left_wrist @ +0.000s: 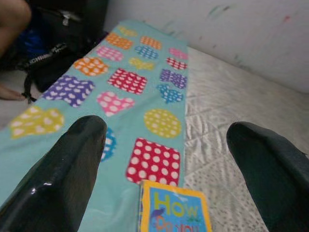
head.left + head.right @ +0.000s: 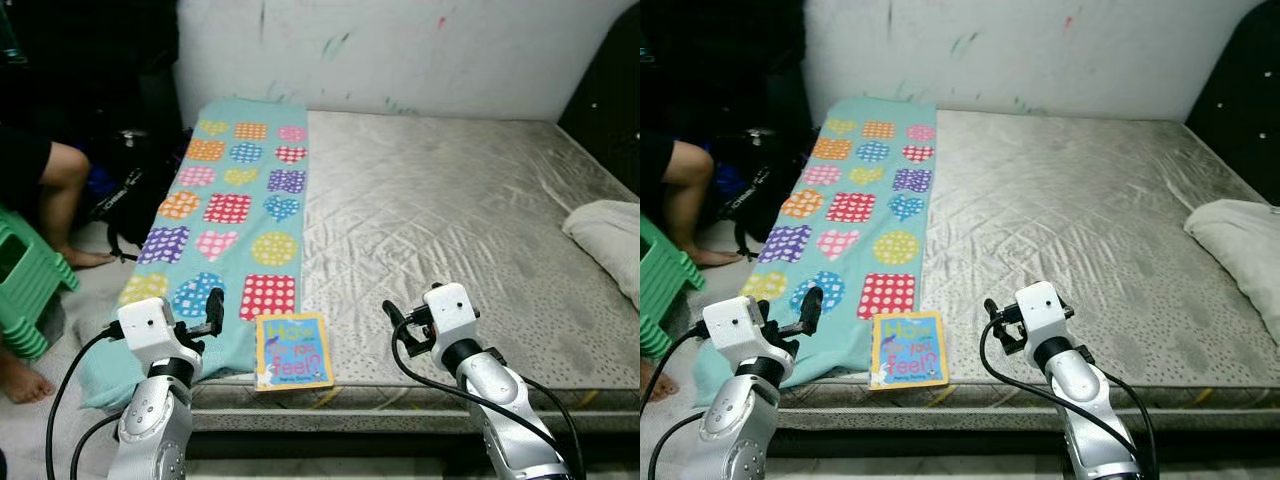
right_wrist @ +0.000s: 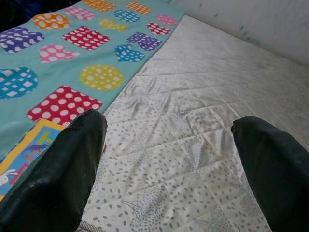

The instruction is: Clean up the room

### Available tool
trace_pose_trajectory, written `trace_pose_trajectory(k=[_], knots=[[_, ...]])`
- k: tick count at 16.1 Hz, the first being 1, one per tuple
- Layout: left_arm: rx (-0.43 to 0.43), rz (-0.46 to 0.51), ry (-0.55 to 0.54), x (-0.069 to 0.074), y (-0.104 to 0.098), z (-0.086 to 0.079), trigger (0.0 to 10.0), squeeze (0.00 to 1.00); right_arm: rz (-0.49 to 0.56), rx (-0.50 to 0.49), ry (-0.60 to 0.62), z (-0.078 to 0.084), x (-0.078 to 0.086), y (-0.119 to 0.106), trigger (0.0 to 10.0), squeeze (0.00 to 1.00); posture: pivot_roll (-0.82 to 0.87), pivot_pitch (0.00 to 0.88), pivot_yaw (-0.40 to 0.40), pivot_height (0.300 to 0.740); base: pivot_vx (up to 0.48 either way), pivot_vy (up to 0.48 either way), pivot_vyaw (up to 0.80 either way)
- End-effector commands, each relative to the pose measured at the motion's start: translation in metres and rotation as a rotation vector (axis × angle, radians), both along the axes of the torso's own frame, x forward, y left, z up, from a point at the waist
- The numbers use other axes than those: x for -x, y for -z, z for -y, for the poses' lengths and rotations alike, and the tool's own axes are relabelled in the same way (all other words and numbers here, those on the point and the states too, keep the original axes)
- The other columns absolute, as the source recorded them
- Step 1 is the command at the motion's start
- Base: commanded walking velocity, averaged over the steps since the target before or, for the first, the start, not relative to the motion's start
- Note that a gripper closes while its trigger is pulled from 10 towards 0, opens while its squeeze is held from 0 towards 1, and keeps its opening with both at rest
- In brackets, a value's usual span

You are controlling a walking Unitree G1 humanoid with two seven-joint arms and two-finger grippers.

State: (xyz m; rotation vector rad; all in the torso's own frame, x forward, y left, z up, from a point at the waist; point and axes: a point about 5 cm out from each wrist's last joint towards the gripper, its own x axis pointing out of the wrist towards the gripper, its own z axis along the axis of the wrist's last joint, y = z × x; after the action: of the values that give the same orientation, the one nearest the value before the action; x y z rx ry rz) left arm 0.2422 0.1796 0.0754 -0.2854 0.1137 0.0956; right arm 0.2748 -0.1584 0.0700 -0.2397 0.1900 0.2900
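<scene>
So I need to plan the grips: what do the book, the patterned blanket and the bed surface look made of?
The book looks like glossy printed card or paper: flat, stiff, bright cover. The patterned blanket seems soft matte fabric, draping limply over the mattress edge. The mattress looks covered in quilted, slightly shiny cloth, with stitched diamonds and wrinkles.

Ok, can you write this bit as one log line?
left gripper: open, empty | right gripper: open, empty | book: at mattress edge, untouched
</scene>
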Motion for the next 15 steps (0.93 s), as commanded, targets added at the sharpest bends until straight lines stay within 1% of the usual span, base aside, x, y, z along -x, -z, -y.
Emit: trace_pose_trajectory(k=[1,2,4,6,11,15], knots=[[0.0,0.025,0.012,-0.0009,-0.0057,0.0016,10.0,0.0,0.02,-0.006,0.004,0.003,-0.0024,-0.0058,10.0,0.0,-0.12,0.0,-0.042,0.74,0.0,0.0,0.0],[0.002,0.026,0.015,-0.0013,-0.0058,0.0013,10.0,0.0,0.022,-0.009,0.002,0.0021,-0.0026,-0.006,10.0,0.0,-0.12,0.0,-0.041,0.74,0.0,0.0,0.0],[0.007,0.029,0.027,-0.0021,-0.0066,0.0028,10.0,0.0,0.023,-0.013,0.002,0.0016,-0.0031,-0.0063,10.0,0.0,-0.12,0.0,-0.039,0.74,0.285,0.0,0.0],[0.018,0.033,0.039,-0.0026,-0.0072,0.0046,10.0,0.0,0.02,-0.01,0.006,0.0023,-0.0032,-0.006,10.0,0.0,-0.12,0.0,-0.039,0.74,0.353,0.0,0.0],[0.011,0.024,0.035,-0.005,-0.0059,0.0043,10.0,0.0,0.016,-0.003,0.013,0.0042,-0.0045,-0.0054,10.0,0.0,-0.12,0.0,-0.039,0.74,0.346,0.0,0.0],[0.041,-0.003,-0.005,-0.0061,-0.0027,0.0045,10.0,0.0,0.009,-0.001,0.017,0.0053,-0.0051,-0.0047,10.0,0.0,-0.12,0.0,-0.041,0.74,0.0,0.0,0.0]])
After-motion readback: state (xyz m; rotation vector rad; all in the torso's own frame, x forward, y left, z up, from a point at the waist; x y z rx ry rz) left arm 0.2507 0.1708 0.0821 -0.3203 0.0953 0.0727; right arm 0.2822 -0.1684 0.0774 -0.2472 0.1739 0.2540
